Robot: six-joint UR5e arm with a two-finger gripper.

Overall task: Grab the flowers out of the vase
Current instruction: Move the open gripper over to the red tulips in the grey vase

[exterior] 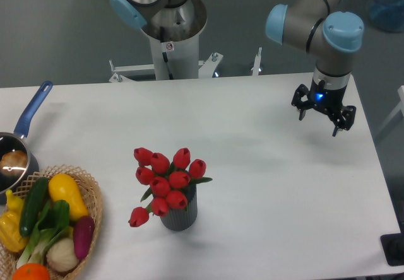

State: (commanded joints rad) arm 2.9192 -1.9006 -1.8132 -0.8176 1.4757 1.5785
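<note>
The flowers [165,180], a bunch of red tulip buds with short green leaves, stand in the vase [180,214], a small dark grey ribbed cylinder at the table's front centre. The bunch spreads wider than the vase, and one bud droops to the left. My gripper [320,123] hangs over the far right of the table, well away from the flowers, up and to their right. Its black fingers are spread apart and hold nothing.
A wicker basket [93,190] with colourful vegetables sits at the front left corner. A steel pot with a blue handle [33,108] is at the left edge behind it. The robot's base column [170,40] stands behind the table's far edge.
</note>
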